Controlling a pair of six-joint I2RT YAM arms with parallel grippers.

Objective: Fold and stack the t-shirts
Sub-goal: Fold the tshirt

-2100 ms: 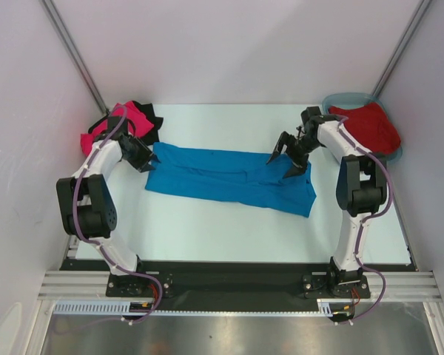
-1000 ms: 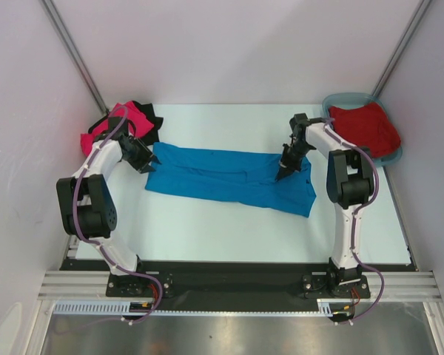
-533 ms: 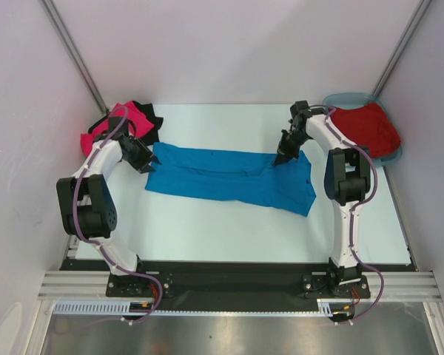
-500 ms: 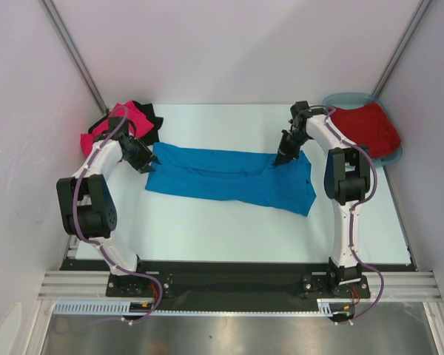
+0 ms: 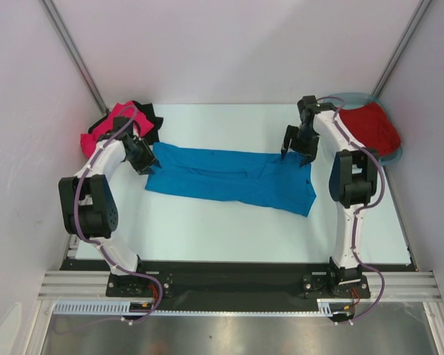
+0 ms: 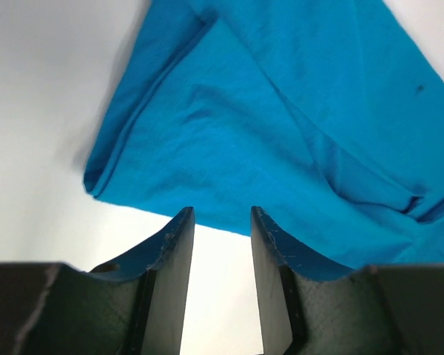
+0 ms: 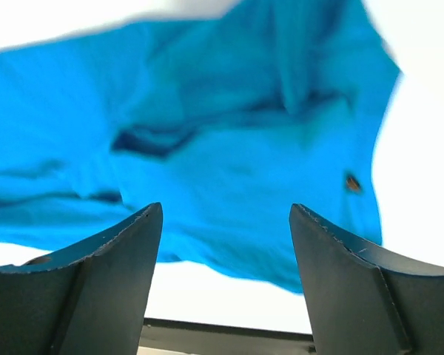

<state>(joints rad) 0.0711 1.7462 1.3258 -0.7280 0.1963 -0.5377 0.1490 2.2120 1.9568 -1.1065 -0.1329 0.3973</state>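
A bright blue t-shirt (image 5: 229, 177) lies on the white table as a long band folded lengthwise, also seen as blue cloth (image 6: 281, 118) in the left wrist view and blue cloth (image 7: 207, 140) in the right wrist view. My left gripper (image 5: 143, 160) sits at its left end, jaws partly open (image 6: 222, 214) with only bare table between them and the cloth edge just beyond the tips. My right gripper (image 5: 297, 146) hovers over the shirt's far right edge, wide open (image 7: 226, 211) and holding nothing. A hot pink t-shirt (image 5: 122, 122) and a black t-shirt (image 5: 148, 118) are heaped at the far left corner.
A dark red t-shirt (image 5: 370, 127) fills the teal tub (image 5: 397, 154) at the far right corner. White walls close in on the left, back and right. A black rail (image 5: 229, 277) runs along the table's near edge between the arm bases.
My right gripper was already wide open over the blue shirt; it has moved a little to the right. The left arm has barely shifted.
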